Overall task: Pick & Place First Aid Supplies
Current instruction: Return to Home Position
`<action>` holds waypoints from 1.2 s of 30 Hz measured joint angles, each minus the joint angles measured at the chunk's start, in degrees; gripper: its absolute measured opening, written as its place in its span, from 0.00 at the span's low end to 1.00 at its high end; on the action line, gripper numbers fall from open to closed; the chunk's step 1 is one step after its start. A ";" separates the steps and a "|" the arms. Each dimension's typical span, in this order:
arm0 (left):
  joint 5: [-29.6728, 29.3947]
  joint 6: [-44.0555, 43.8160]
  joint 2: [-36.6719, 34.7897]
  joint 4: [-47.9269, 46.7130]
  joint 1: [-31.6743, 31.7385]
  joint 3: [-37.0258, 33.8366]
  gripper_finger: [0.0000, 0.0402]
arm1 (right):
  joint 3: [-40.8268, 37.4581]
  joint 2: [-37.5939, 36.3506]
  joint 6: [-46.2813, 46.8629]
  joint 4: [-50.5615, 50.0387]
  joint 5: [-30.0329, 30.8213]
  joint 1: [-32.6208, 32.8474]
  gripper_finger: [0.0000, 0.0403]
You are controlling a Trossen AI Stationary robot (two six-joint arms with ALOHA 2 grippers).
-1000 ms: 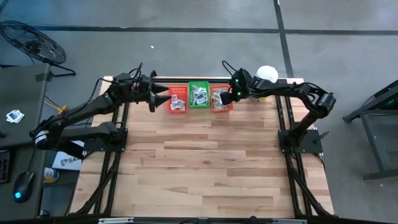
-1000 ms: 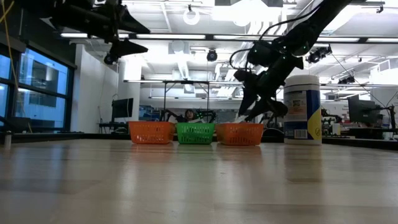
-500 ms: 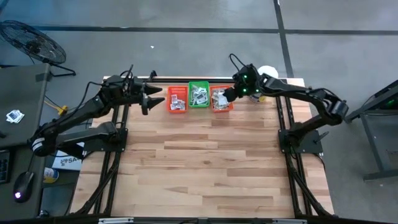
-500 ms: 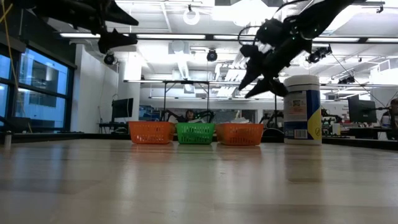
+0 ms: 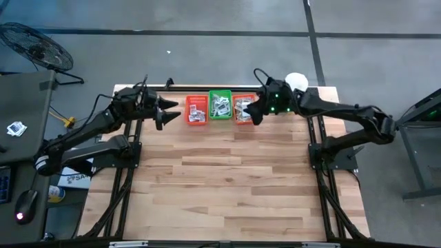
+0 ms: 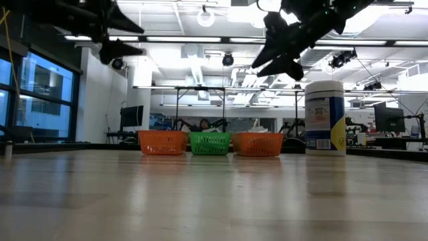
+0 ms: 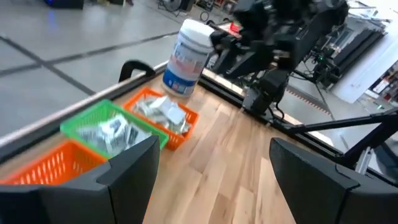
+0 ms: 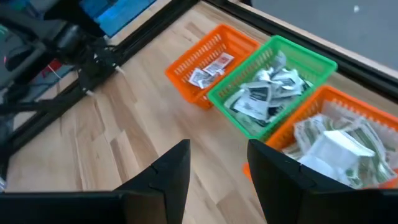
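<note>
The first aid supplies lie as small paper packets in three mesh baskets in a row at the table's far edge: a left orange basket (image 5: 196, 110) (image 8: 211, 62) with a few, a green basket (image 5: 220, 105) (image 8: 273, 87), and a right orange basket (image 5: 244, 109) (image 8: 336, 140), both heaped. My right gripper (image 5: 253, 114) (image 6: 277, 57) (image 8: 217, 174) hangs high above the right orange basket's near side, open, with nothing between its fingers. High to the left of the baskets, my left gripper (image 5: 173, 114) (image 6: 120, 37) (image 7: 211, 174) stands wide open and holds nothing.
A big white tub with a blue label (image 5: 296, 81) (image 6: 326, 117) (image 7: 186, 50) stands at the far edge, right of the baskets. The wooden tabletop (image 5: 220, 179) stretches bare from the baskets toward the near edge.
My right gripper has risen from down in the right orange basket to well above it, rolling and tipping closer to level as it went. My left gripper has drawn back a little toward the table's left edge, still open.
</note>
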 joint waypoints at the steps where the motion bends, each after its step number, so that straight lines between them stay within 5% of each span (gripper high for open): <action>1: -0.12 -0.70 -0.91 0.28 0.00 -1.22 0.74 | -0.04 -0.13 -0.27 0.36 1.08 0.94 0.38; 15: -4.19 -8.38 -18.02 0.10 0.00 -10.59 0.74 | -0.09 0.69 2.00 14.91 4.32 8.55 0.38; 36: -0.35 -6.44 -18.55 2.48 0.00 -10.61 0.74 | -0.09 0.73 3.10 17.60 6.60 10.71 0.38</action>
